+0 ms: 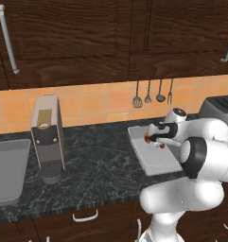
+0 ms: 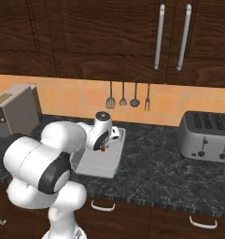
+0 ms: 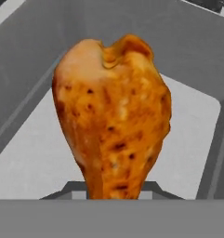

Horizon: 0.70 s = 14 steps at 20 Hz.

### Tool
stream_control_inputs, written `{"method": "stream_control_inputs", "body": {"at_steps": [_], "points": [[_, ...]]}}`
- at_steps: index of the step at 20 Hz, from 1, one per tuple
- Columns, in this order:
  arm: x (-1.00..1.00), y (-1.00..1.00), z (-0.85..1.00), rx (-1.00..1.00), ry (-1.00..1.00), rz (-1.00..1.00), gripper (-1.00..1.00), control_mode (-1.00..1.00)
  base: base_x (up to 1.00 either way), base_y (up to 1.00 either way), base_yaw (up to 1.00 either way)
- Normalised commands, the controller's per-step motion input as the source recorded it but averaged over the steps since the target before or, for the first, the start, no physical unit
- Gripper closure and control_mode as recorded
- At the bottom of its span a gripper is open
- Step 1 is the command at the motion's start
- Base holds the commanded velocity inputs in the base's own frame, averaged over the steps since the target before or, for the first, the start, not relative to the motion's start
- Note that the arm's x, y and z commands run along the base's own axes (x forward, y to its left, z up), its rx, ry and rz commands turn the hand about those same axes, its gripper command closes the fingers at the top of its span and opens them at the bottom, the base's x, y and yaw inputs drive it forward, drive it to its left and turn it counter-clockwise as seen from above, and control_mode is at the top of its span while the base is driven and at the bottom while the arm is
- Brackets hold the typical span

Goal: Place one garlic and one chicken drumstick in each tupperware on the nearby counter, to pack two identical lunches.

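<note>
Golden-brown drumstick: the chicken drumstick (image 3: 112,118) rises straight out from between my finger tips, mottled orange skin with dark specks, thick rounded end away from me.
My gripper: my gripper (image 1: 153,140) is closed on the drumstick's narrow end and hangs over the tupperware (image 1: 155,160); I can't tell whether the meat touches its floor.
Tupperware: shallow grey rectangular box, thin smooth walls, pale flat floor, on the counter (image 1: 96,165) between the coffee machine (image 1: 48,137) and the toaster (image 2: 206,135).
Counter: dark marbled stone over brown wooden drawers with curved silver handles.
Toaster: silver, slotted on top.
Wall: orange tiles, four hanging utensils (image 2: 128,99).
</note>
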Motion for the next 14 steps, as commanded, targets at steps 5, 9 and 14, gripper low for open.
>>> {"method": "stream_control_inputs", "body": {"at_steps": [5, 9, 14], "points": [[0.48, -0.20, -0.43, 0.00, 0.05, 0.00, -1.00, -1.00, 0.00, 0.00, 0.00], [-0.14, -0.04, 0.07, 0.00, -0.03, 0.00, -1.00, -1.00, 0.00, 0.00, 0.00], [-0.61, 0.34, 0.97, -0.04, -0.22, -0.04, -1.00, -1.00, 0.00, 0.00, 0.00]]}}
